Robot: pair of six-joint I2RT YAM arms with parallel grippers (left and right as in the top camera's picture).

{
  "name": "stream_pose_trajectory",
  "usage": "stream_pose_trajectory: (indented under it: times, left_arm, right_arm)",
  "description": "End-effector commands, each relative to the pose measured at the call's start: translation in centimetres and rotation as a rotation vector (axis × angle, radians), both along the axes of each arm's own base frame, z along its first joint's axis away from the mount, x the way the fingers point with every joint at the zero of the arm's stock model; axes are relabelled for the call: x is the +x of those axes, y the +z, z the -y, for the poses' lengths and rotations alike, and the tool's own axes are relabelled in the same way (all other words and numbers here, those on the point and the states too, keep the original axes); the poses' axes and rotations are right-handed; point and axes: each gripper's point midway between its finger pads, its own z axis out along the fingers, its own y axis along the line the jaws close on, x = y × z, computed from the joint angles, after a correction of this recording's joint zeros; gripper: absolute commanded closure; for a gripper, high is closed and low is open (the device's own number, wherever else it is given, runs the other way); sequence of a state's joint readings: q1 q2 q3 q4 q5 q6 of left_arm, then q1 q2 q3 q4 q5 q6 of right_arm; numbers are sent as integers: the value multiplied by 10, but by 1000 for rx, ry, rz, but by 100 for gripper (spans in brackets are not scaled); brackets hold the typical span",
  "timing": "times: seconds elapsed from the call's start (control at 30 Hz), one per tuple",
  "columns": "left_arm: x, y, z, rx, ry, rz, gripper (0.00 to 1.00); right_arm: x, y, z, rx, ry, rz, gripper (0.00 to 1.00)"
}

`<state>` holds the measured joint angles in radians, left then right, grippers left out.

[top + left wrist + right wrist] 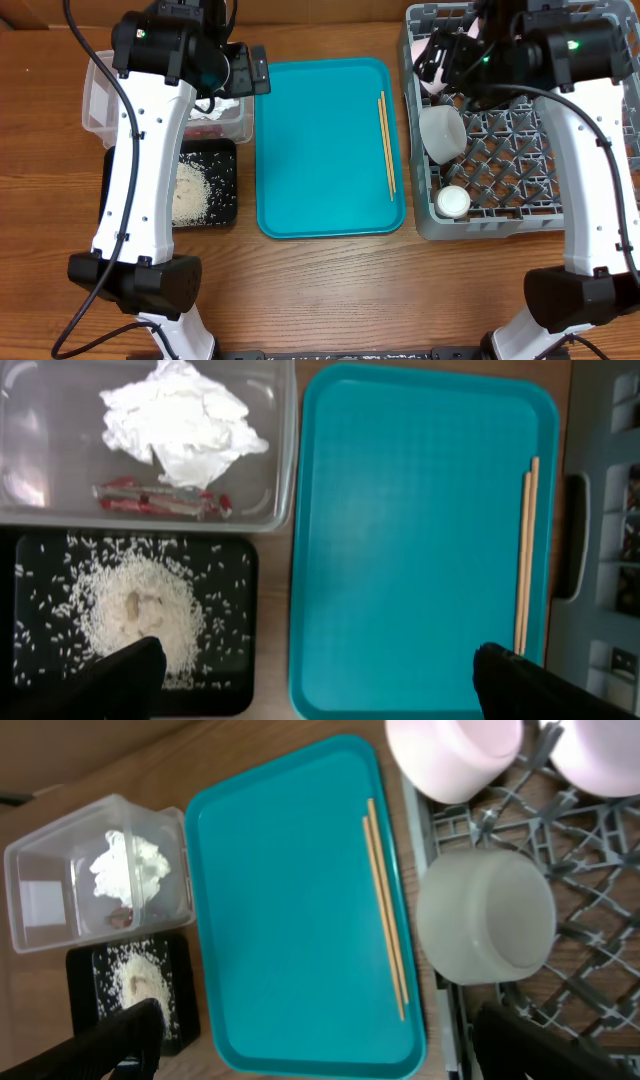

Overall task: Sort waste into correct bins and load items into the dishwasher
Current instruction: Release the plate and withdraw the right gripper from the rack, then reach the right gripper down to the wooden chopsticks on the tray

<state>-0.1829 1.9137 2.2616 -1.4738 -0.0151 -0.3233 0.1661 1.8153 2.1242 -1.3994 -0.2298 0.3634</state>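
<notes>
Two wooden chopsticks [386,143] lie side by side along the right edge of the teal tray [320,150]; they also show in the left wrist view [526,550] and the right wrist view [386,905]. The clear tub [280,450] holds the crumpled napkin [185,418] and the red-and-silver wrapper [160,500]. The black tray [235,560] holds the rice [135,615]. The grey rack [425,215] holds an upturned white bowl [441,131], a second bowl [455,755] and a small cup [452,203]. My left gripper [310,685] is open above the tub and teal tray. My right gripper [310,1045] is open above the rack's far left corner.
The teal tray sits between the bins on the left and the rack on the right. A pale pink bowl [600,750] rests at the rack's far end. The wooden table [330,290] runs along the front. Both arm bases stand at the front edge.
</notes>
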Motion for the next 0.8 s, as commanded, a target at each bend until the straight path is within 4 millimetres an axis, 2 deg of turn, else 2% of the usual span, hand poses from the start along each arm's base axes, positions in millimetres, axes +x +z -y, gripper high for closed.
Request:
stream_pose_trajectory:
  times: [0.0, 0.1, 0.2, 0.37, 0.53, 0.63, 0.77]
  left_arm:
    - [-6, 4, 1, -23, 21, -13, 0]
    - [-10, 1, -6, -37, 72, -39, 0]
    - [-9, 1, -18, -43, 115, -41, 0]
    - [-6, 2, -51, -42, 191, -36, 0]
    - [-2, 3, -74, -31, 225, -23, 0]
    - [-2, 3, -76, -28, 231, -22, 0]
    - [-1, 3, -76, -29, 230, -19, 0]
  right_arm:
    - [-2, -1, -17, -43, 33, 18, 0]
    - [-1, -11, -30, -134, 49, 42, 2]
    - [1, -29, -53, -192, 88, 62, 5]
    - [4, -79, -82, -267, 209, 71, 12]
    - [3, -136, -80, -300, 220, 8, 23]
    - [7, -161, -76, -307, 214, -13, 31]
    - [13, -185, -79, -335, 263, -23, 33]
